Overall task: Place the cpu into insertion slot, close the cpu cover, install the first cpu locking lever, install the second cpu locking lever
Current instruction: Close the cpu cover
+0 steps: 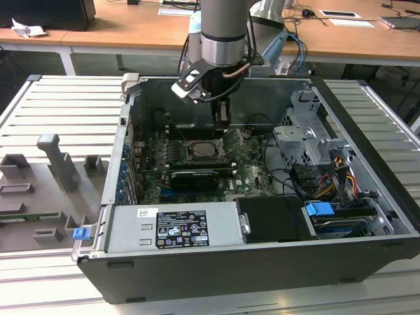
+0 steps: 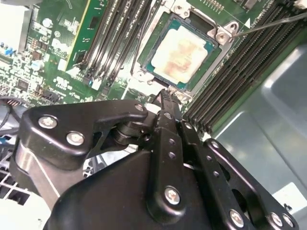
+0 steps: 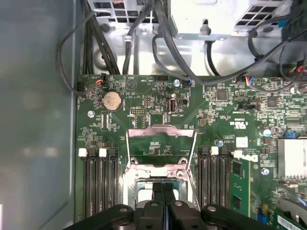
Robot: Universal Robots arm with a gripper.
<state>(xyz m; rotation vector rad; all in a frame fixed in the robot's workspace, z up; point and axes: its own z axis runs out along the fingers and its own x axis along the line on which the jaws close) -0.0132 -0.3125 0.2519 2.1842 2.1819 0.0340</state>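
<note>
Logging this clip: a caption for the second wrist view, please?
Shut gripper poised at the edge of the cpu, which lies in the insertion slot.

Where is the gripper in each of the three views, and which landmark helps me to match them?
Exterior view: the gripper hangs inside the open computer case, over the motherboard.
Second wrist view: the gripper reaches toward the cpu, its tip near the chip's edge.
First wrist view: the gripper points at the cpu cover.
Shared landmark: the long black memory slots flanking the cpu in all views.
</note>
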